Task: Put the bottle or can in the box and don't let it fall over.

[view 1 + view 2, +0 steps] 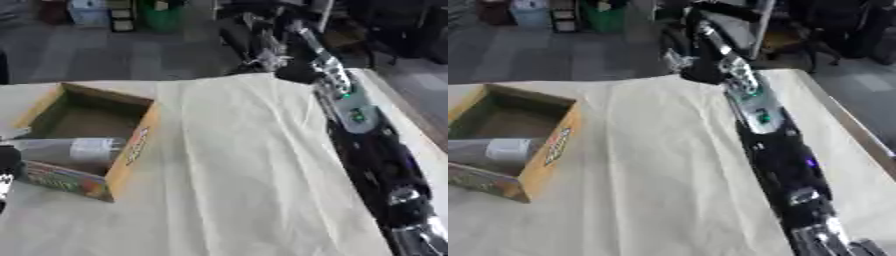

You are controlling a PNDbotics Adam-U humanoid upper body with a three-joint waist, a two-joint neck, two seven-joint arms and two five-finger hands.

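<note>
Bottle (66, 150) held over box (140, 137); my left hand (7, 172) barely visible, gripping it; right hand (262, 59) far off, unclear. Risk: bottle toppling inside.

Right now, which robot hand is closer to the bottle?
Left. The left hand shows at the view's left edge, holding the bottle over the box. The right hand is stretched out far across the table, past its back edge.
</note>
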